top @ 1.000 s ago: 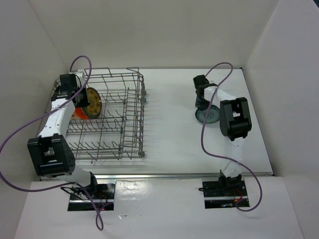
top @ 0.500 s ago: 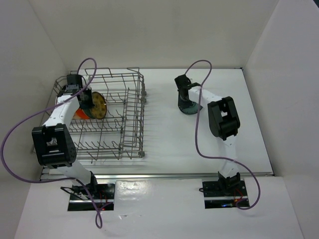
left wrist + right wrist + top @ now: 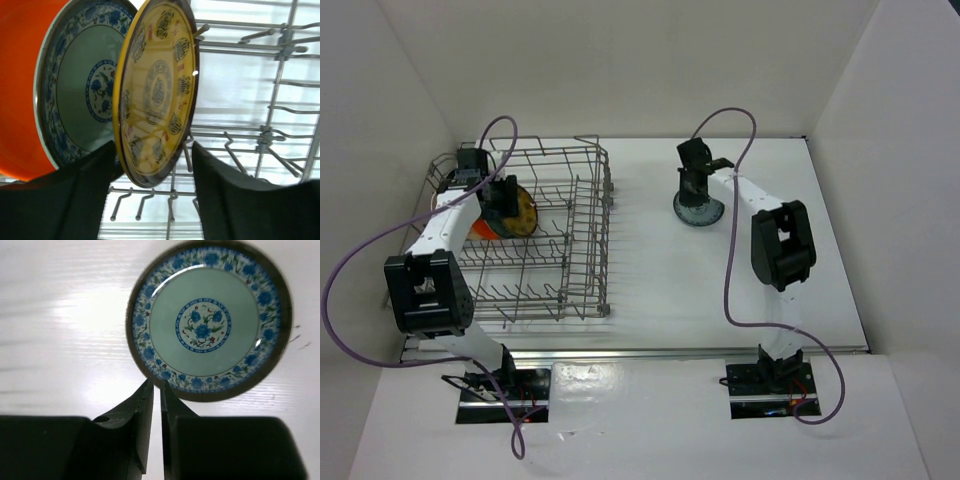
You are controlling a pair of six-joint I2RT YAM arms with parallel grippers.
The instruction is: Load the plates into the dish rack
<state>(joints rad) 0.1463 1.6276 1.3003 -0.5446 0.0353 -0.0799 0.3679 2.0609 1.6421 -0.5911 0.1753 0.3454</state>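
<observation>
Yellow plate (image 3: 155, 95) upright in the dish rack (image 3: 570, 250) beside a racked blue plate (image 3: 82, 95) and orange plate (image 3: 20, 75), left gripper (image 3: 152, 147) jaws spread around it, right gripper (image 3: 155, 386) empty above a second blue plate (image 3: 205, 322) on the table (image 3: 660, 280).

You have the dish rack (image 3: 535, 235) at 9 o'clock on the worktop (image 3: 660, 290). Three plates (image 3: 85, 95) stand on edge, side by side, in its 10 o'clock corner. A fourth plate (image 3: 207, 325) lies flat on the worktop at 1 o'clock, well apart from the rack.
</observation>
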